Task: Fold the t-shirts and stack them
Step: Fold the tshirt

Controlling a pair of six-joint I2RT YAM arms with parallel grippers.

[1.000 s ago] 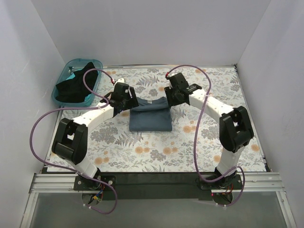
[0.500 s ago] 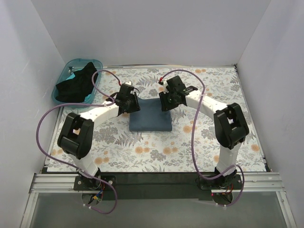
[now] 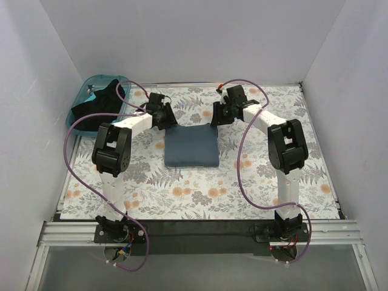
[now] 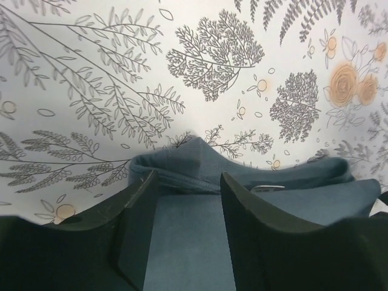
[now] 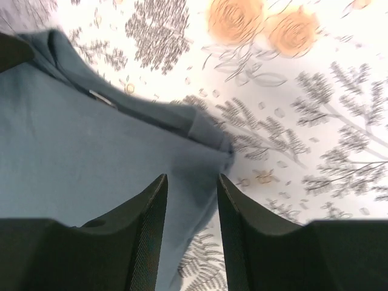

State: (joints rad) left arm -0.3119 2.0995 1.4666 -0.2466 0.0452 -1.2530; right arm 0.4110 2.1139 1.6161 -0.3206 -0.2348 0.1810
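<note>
**State.** The blue tee [image 3: 191, 147] lies in the middle of the bench [image 3: 260, 182], folded to a neat rectangle. The left arm [image 3: 130, 123] and right arm [image 3: 260, 115] reach to its two far corners. In both wrist views the jaws are spread, and flat cloth shows in the gap between the fingers [image 4: 136, 233]. Neither pair is pinching anything. The neck label [image 4: 265, 188] sits at the far edge, where the folded layers bulge slightly. The black tee [image 3: 97, 109] lies heaped in the basket [image 3: 91, 80] at the far left, well apart from the blue one.

**Step in hand (judged).** Grip the far corners and straighten the far edge.

**Procedure.**
1. Close both jaws on the cloth at the far corners.
2. Keep both arms low while straightening the far edge. A fingertip dragged across the cloth is likely to peel the far edge open.
3. Move the arms together, so that neither corner is pulled askew.
4. Check the far corners from above. If the thick edge springs up, press it flat.
5. Leave the blue tee where it lies as the base of the stack, then send the left arm to the basket.
</note>
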